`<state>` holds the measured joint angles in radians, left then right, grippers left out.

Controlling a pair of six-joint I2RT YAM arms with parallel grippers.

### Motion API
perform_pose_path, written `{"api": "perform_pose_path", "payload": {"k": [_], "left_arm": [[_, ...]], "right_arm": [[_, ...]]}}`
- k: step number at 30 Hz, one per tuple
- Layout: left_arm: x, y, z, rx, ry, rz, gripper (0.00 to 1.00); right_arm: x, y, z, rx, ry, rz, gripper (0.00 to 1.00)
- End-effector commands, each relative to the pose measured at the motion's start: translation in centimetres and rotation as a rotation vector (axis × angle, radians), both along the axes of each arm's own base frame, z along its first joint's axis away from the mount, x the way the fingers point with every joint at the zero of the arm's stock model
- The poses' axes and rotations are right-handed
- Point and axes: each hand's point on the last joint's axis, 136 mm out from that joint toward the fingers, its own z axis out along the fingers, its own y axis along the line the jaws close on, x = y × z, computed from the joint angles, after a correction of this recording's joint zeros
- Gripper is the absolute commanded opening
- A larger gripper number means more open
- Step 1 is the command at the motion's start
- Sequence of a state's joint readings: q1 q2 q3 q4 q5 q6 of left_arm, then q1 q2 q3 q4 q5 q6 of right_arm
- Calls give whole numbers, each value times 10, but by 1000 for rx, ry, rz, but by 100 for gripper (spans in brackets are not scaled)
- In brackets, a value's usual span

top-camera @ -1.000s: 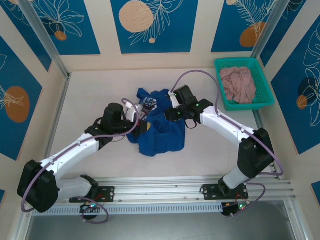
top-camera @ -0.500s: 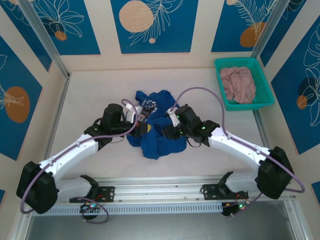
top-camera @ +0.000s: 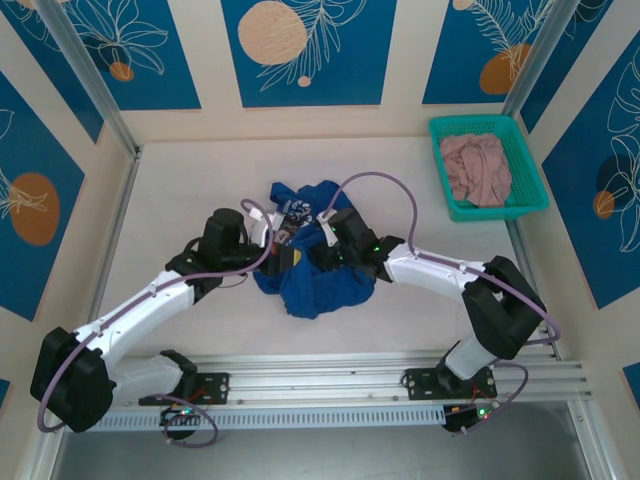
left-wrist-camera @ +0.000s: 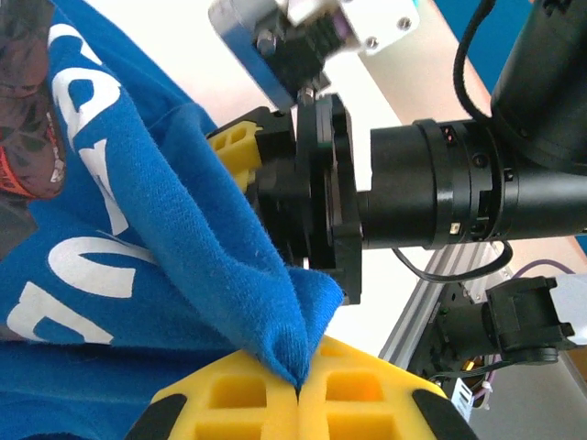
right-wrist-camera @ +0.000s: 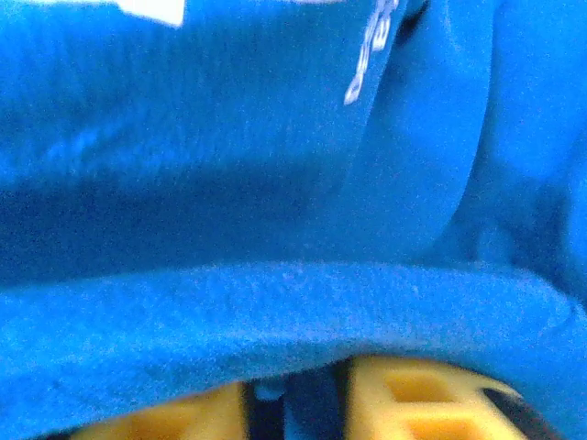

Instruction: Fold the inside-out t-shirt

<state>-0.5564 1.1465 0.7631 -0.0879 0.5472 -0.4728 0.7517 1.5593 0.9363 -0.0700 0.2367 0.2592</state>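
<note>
Pinching a fold of the inside-out t-shirt [left-wrist-camera: 183, 238] between shut pads, my left hand [left-wrist-camera: 298, 390] anchors one edge so the cloth can be drawn out flat. The shirt lies bunched in the middle of the bench [top-camera: 180, 190], between both arms. My right hand [right-wrist-camera: 303, 408] is buried under fabric, probably seeking a matching hold; I cannot tell whether it grips.

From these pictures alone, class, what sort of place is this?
Probably a robot lab's test cell, set up for laundry practice: left arm and right arm bolted at the edge of a table, patterned panel walls closing it in, a blue t-shirt and a basket of pink cloth.
</note>
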Motion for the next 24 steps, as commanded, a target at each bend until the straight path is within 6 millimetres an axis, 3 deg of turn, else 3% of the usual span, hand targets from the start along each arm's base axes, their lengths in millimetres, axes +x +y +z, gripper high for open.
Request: {"api": "perform_pose_path", "payload": {"k": [1, 3, 9, 14, 19, 24], "left_arm": [[2, 9, -2, 21, -8, 36, 0], [6, 17, -6, 53, -7, 80, 0], [35, 68, -26, 275, -68, 325, 0], [56, 93, -34, 426, -136, 427, 0], [65, 103, -50, 544, -111, 453, 14], [44, 111, -45, 587, -113, 472, 40]], "right_arm": [[19, 12, 35, 98, -95, -37, 7], [12, 9, 45, 108, -83, -12, 0], [-47, -17, 80, 260, 156, 167, 0], [-83, -13, 113, 493, 331, 314, 0], [-80, 0, 128, 643, 381, 344, 0], [-64, 5, 122, 678, 408, 284, 0]]}}
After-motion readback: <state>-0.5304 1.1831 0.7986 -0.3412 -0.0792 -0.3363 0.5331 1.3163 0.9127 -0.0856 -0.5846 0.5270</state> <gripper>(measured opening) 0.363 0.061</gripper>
